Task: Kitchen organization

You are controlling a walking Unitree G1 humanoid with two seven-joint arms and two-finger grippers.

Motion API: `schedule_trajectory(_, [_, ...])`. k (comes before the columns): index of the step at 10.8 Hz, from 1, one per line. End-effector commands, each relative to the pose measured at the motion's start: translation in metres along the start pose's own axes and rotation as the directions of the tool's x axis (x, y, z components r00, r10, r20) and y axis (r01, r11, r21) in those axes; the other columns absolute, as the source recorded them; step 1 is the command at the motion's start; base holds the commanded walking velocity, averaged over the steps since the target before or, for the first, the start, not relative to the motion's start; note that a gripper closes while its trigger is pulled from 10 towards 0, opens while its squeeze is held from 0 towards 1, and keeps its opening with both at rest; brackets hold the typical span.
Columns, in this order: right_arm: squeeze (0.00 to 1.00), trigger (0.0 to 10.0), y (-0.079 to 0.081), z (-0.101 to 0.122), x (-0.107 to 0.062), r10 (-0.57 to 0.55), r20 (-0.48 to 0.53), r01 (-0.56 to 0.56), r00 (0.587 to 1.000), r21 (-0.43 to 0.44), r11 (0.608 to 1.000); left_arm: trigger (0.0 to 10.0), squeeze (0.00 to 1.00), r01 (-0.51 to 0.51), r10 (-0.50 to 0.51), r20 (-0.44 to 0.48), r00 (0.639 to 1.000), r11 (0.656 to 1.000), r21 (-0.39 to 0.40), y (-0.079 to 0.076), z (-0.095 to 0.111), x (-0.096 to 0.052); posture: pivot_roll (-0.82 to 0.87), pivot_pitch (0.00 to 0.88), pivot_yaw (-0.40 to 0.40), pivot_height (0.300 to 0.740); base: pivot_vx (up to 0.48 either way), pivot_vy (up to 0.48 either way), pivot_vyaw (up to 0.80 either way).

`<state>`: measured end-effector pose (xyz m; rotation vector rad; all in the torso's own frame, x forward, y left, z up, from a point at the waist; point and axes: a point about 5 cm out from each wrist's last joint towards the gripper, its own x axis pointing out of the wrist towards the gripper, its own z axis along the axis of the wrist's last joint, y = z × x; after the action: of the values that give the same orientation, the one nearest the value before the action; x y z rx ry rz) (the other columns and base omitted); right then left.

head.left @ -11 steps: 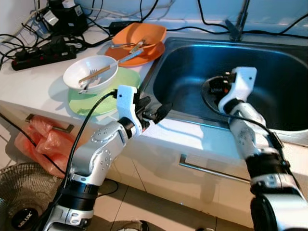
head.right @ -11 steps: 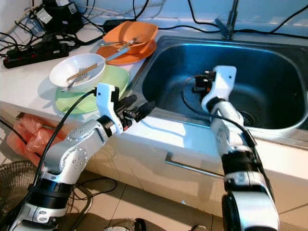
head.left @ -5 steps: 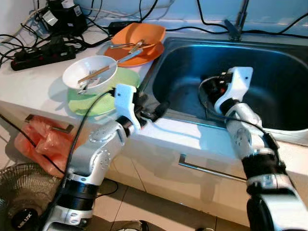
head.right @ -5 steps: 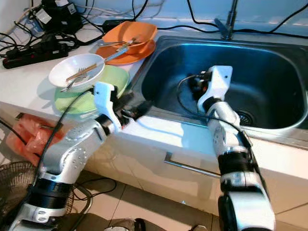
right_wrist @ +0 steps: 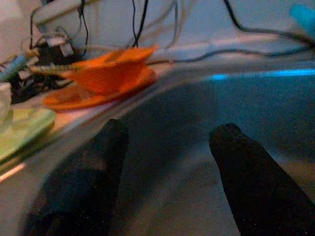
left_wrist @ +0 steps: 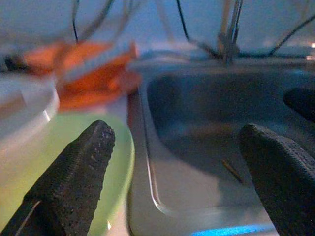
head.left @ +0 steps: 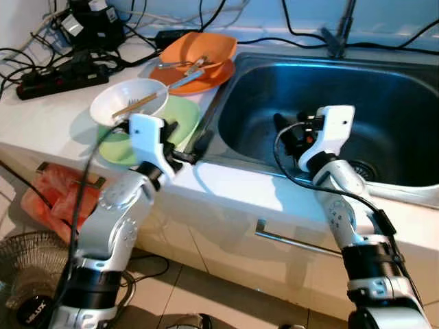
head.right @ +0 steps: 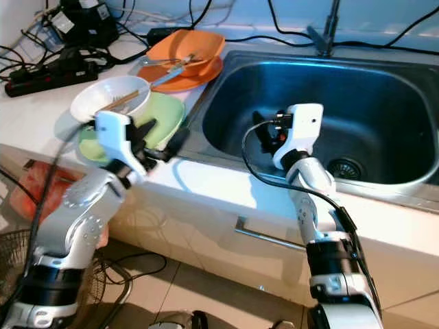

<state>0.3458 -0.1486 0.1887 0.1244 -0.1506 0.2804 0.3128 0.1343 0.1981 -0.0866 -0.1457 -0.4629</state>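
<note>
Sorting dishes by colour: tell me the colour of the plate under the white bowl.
Light green plate, clearest in the left eye view.

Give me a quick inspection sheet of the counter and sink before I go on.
Surface: white counter beside a steel sink.
Job's things: white bowl holding utensils, on a green plate; orange bowl on an orange plate.
Clutter: power strip and chargers at the back.
Grippers: left tool open, at the green plate's edge; right tool open, inside the sink.
Cables: black leads along the wall.
Surroundings: orange bag on a drawer handle, fan on the floor.
</note>
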Motion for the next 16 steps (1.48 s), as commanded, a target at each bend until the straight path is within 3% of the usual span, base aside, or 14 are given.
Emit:
schedule_trajectory(1, [0.00,10.0,0.008,0.004,-0.002,0.014,0.010,-0.014,1.000,0.000,1.000,10.0,0.00,-0.020,0.019,0.025,0.999,1.000,0.021,0.000,0.003,-0.002,0.06,0.092,0.130,0.740,0.000,0.000,0.00])
schedule_trajectory(5, [0.00,10.0,0.018,0.009,-0.007,0.002,0.024,-0.004,1.000,0.056,0.998,10.0,0.00,-0.129,0.130,0.033,0.991,0.991,-0.043,-0.012,-0.011,-0.005,0.03,0.069,0.099,0.740,0.000,0.000,-0.49])
schedule_trajectory(7, [0.00,10.0,0.018,0.014,-0.010,-0.033,0.031,0.030,0.999,0.085,0.996,10.0,0.00,-0.184,0.188,0.096,0.977,0.981,-0.054,-0.013,-0.003,0.003,0.02,0.064,0.090,0.740,0.000,0.000,0.00])
schedule_trajectory(9, [0.00,10.0,0.017,0.024,-0.010,-0.070,0.056,0.067,0.996,0.057,0.996,10.0,0.00,-0.256,0.270,0.175,0.947,0.962,-0.098,-0.008,0.010,0.009,0.01,0.057,0.079,0.740,0.000,0.000,0.00])
schedule_trajectory(12, [0.00,10.0,0.015,0.035,-0.008,-0.096,0.107,0.097,0.990,-0.003,0.995,10.0,0.00,-0.247,0.255,0.255,0.933,0.967,-0.062,-0.006,0.035,0.016,0.01,0.048,0.072,0.740,0.179,0.000,0.00])
schedule_trajectory(16, [0.00,10.0,0.015,0.035,-0.005,-0.115,0.092,0.111,0.989,0.042,0.993,10.0,0.00,-0.258,0.271,0.248,0.930,0.962,-0.086,-0.010,0.033,0.016,0.02,0.047,0.064,0.740,0.265,0.289,0.00])
